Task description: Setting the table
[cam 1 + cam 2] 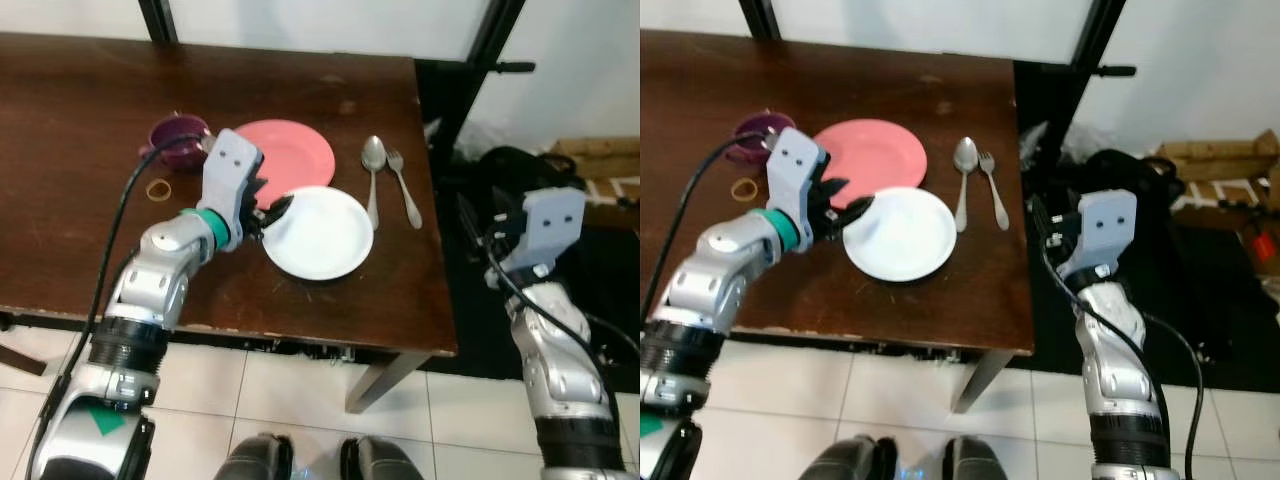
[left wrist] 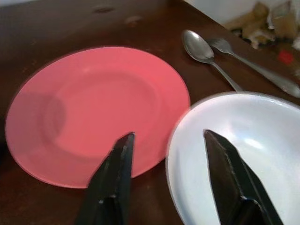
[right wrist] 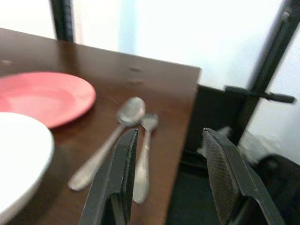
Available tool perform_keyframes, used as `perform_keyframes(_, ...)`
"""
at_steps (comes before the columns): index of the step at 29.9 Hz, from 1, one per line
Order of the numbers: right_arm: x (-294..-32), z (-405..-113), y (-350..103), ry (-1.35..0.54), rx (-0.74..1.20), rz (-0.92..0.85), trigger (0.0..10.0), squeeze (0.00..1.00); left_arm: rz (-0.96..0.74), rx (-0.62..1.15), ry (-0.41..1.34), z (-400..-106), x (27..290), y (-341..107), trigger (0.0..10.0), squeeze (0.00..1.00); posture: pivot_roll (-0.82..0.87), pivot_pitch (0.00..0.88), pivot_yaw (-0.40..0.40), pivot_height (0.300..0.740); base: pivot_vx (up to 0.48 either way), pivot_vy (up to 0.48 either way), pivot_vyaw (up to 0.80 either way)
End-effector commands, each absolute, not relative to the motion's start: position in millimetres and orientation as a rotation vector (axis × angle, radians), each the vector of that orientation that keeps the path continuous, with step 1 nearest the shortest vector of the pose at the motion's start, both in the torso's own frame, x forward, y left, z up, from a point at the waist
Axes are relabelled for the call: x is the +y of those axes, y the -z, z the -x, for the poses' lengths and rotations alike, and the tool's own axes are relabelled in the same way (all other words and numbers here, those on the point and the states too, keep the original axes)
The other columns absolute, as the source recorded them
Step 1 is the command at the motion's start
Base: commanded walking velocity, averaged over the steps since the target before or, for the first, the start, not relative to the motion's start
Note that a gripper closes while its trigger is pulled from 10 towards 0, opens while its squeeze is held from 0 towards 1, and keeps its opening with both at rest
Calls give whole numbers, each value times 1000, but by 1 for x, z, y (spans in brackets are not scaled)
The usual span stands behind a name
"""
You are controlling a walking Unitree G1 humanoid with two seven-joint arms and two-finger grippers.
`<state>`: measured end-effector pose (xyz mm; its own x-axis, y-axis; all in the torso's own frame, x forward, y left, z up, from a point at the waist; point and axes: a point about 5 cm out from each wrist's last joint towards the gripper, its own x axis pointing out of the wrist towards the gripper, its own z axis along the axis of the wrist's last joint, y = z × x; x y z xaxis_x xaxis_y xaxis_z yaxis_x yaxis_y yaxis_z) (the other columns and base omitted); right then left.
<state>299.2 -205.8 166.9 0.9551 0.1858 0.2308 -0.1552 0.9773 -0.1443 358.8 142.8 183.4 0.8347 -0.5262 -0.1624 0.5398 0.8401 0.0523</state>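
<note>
Left pincer (image 1: 272,212) spread astride the near-left rim of white plate (image 1: 322,235) on worktop (image 1: 80,230), beside pink plate (image 1: 290,150). Right pincer (image 3: 168,140) spread, off worktop's right edge.

Left claw (image 2: 164,145) and right claw (image 3: 168,140), both fingers apart.

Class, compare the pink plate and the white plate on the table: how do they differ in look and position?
The pink plate is pink and lies farther from the robot; the white plate is white and lies nearer the table's front edge. The pink plate sits beside the purple cup; the white plate has the open left claw at its rim. Both are round and lie flat.
</note>
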Motion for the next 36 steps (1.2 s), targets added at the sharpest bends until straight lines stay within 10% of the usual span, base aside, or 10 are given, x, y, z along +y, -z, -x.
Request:
perform_keyframes(1,-203,-298,-171,-203,-256,117,10000,0,-31,218,578,-358,147,-176,10000,0,10,0,59,740,0,0,0)
perform_keyframes(12,-189,-300,-178,-256,-280,101,10000,0,9,333,673,-354,148,-170,10000,0,13,0,62,740,0,0,0)
perform_keyframes(13,-188,-300,-177,-257,-276,98,10000,0,13,348,661,-355,147,-169,10000,1000,13,0,64,740,0,0,0)
perform_keyframes(24,-187,-298,-172,-262,-253,86,10000,0,15,407,593,-363,149,-162,10000,1000,12,0,63,740,0,0,0)
perform_keyframes(25,-187,-298,-172,-263,-251,84,10000,0,25,418,598,-364,147,-160,10000,0,8,0,65,740,0,0,0)
perform_keyframes(34,-186,-297,-171,-264,-245,78,10000,0,97,481,621,-368,137,-150,10000,0,2,0,74,740,0,0,0)
perform_keyframes(35,-185,-296,-170,-262,-243,76,10000,0,110,489,623,-369,135,-149,9294,0,0,4,79,740,0,0,0)
perform_keyframes(36,-185,-295,-169,-259,-240,74,10000,0,123,494,625,-370,133,-149,4784,0,-1,7,82,740,0,0,0)
